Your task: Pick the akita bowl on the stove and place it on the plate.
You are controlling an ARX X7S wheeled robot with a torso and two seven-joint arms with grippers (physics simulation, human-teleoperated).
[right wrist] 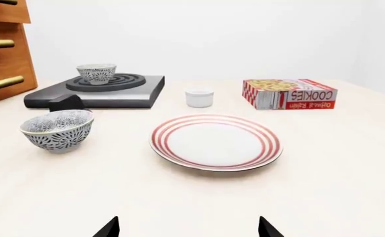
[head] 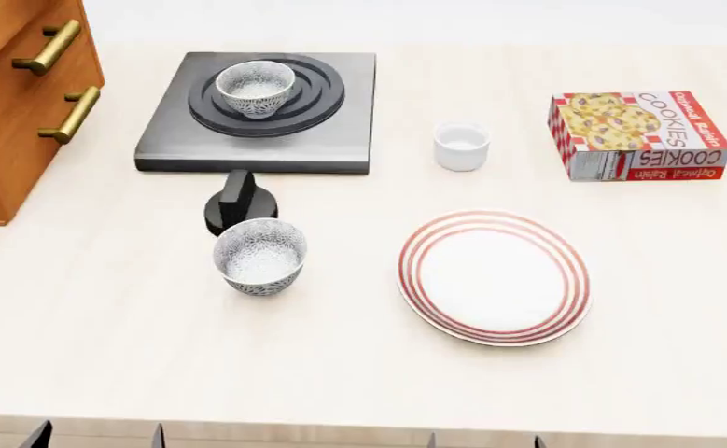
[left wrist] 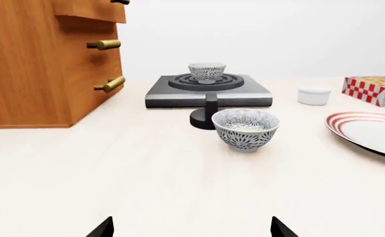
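Nearest, left gripper (left wrist: 192, 232) and right gripper (right wrist: 188, 229), fingers apart, holding nothing. Beyond, akita bowl (head: 255, 88) upright on stove (head: 338, 131); plate (head: 494, 275) well apart.

We see a simulated kitchen: a dark-grey square stove (head: 258, 112) at 11 o'clock on the pale table (head: 338, 373), wooden drawers (head: 15, 103) with brass handles, a cookie box (head: 637, 133).

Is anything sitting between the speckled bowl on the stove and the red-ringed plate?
Nothing lies on the straight line from the akita bowl on the stove to the plate. The second bowl and knob sit to the left of it, the white cup to the right.
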